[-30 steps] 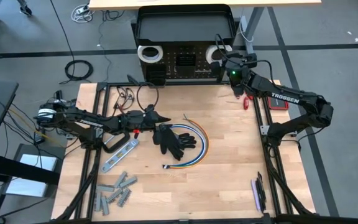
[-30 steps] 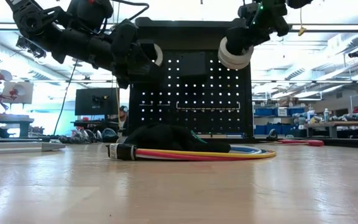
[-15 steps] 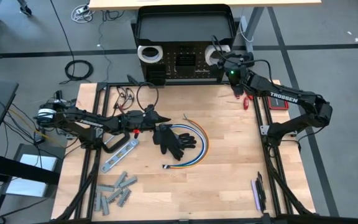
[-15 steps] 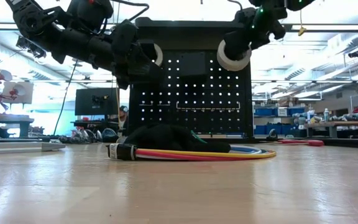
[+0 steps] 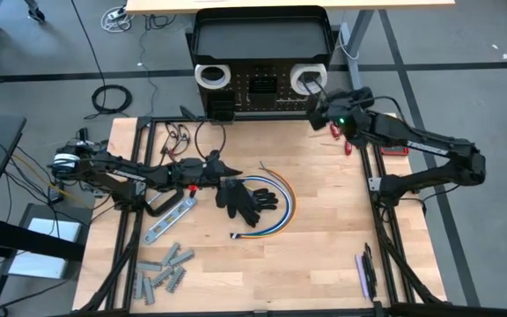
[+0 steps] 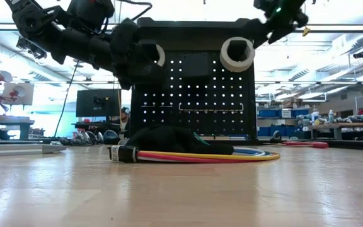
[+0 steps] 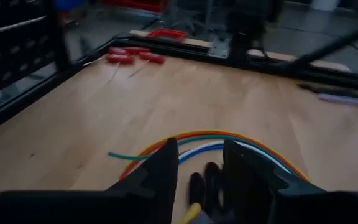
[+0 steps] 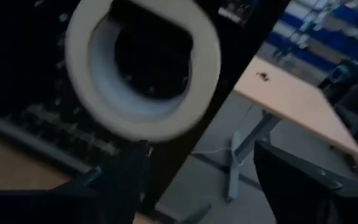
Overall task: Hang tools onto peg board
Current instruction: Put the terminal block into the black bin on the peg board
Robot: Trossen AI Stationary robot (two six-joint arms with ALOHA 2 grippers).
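The black peg board (image 6: 194,94) stands upright at the table's far edge. A white tape roll (image 6: 237,53) hangs at its upper right, its inner rim over a dark peg (image 8: 146,11). A second white roll (image 5: 209,77) hangs at the upper left. My right gripper (image 5: 317,99) stands open just in front of the right roll (image 8: 143,68), a little to its right and clear of it. My left gripper (image 7: 201,171) hovers open above a black glove (image 5: 245,198) and coloured cables (image 5: 275,207). Nothing shows between its fingertips.
On the table's left lie a silver flat bar (image 5: 170,220), a black clamp (image 5: 158,204) and grey metal pieces (image 5: 165,269). Red-handled tools (image 5: 349,141) lie at the far right, and a purple-handled tool (image 5: 363,275) at the near right. Bare wood lies right of the cables.
My right gripper has opened and let go of the right tape roll. It has then drawn back from the peg board toward the table's near edge. The roll stays hanging on the board and now faces flat outward.
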